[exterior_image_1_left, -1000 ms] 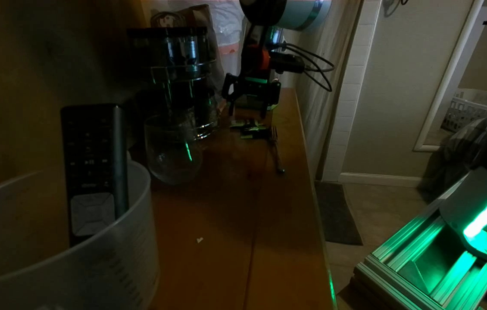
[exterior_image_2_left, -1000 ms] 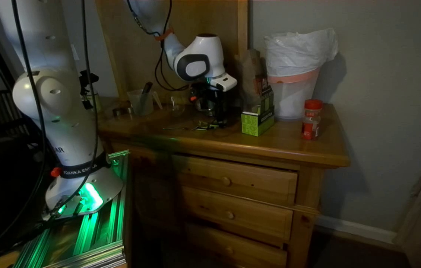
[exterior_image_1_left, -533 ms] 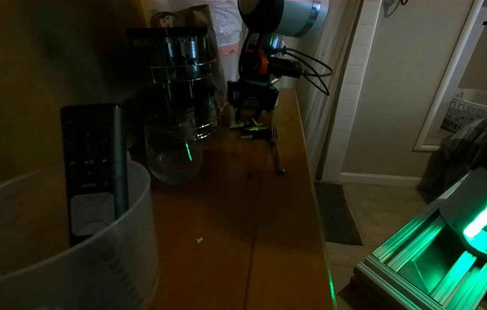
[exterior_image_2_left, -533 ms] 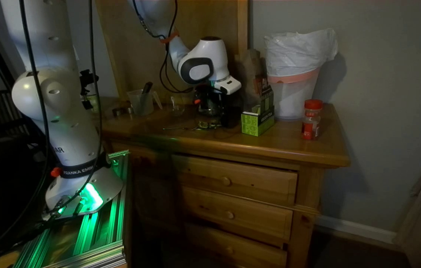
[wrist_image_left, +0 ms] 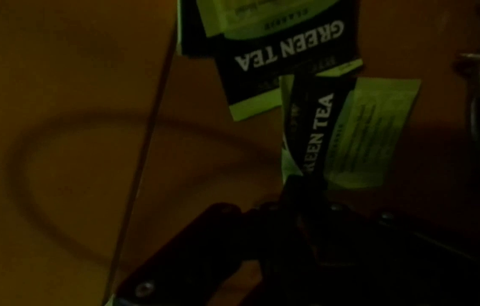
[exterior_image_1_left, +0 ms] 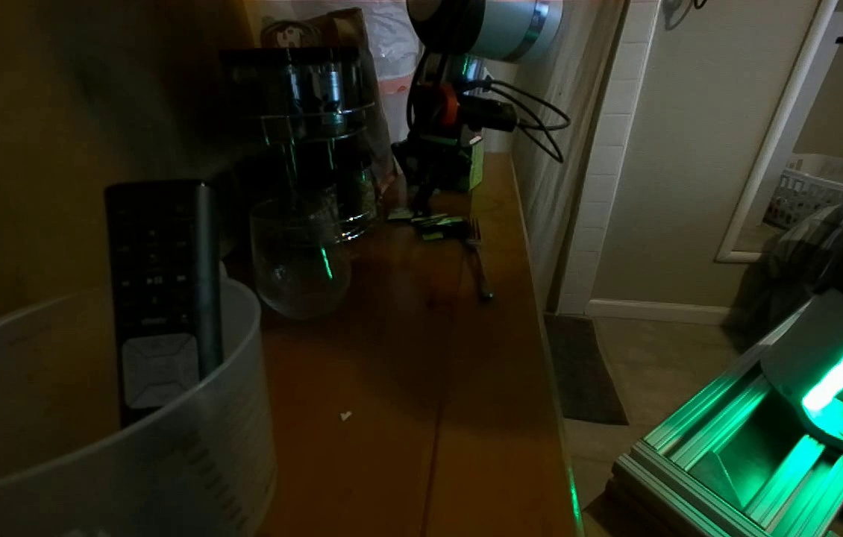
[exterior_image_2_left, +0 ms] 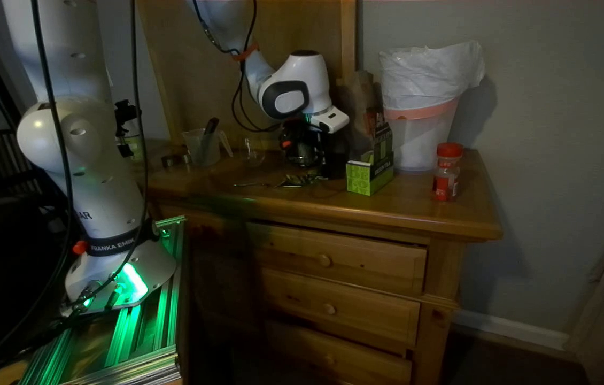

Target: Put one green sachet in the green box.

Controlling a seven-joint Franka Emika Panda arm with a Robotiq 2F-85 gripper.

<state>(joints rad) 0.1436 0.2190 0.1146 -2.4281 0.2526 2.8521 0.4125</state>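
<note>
In the wrist view a green sachet (wrist_image_left: 363, 131) with "GREEN TEA" lettering is pinched and creased at one edge by my gripper (wrist_image_left: 306, 187), whose dark fingertips have come together on it. Whether it touches the dresser top or is slightly raised I cannot tell. Close beside it, more green sachets (wrist_image_left: 291, 51) lie overlapping. The gripper (exterior_image_1_left: 420, 209) points down at this group in an exterior view. The green box (exterior_image_2_left: 369, 177), low in front with a taller dark back, stands on the dresser to the right of my gripper in an exterior view.
A fork (exterior_image_1_left: 477, 261) lies beside the sachets. A stemless glass (exterior_image_1_left: 301, 261) and a wire rack of dark-lidded jars (exterior_image_1_left: 317, 119) stand close by. Behind the box are a paper bag (exterior_image_2_left: 362, 107) and a bagged bucket (exterior_image_2_left: 422, 139); a red-lidded shaker (exterior_image_2_left: 446, 174) stands farther right.
My gripper has gone down to the sachets and its fingers have come together from wide apart. One sachet has shifted slightly and is now creased between the fingertips.
</note>
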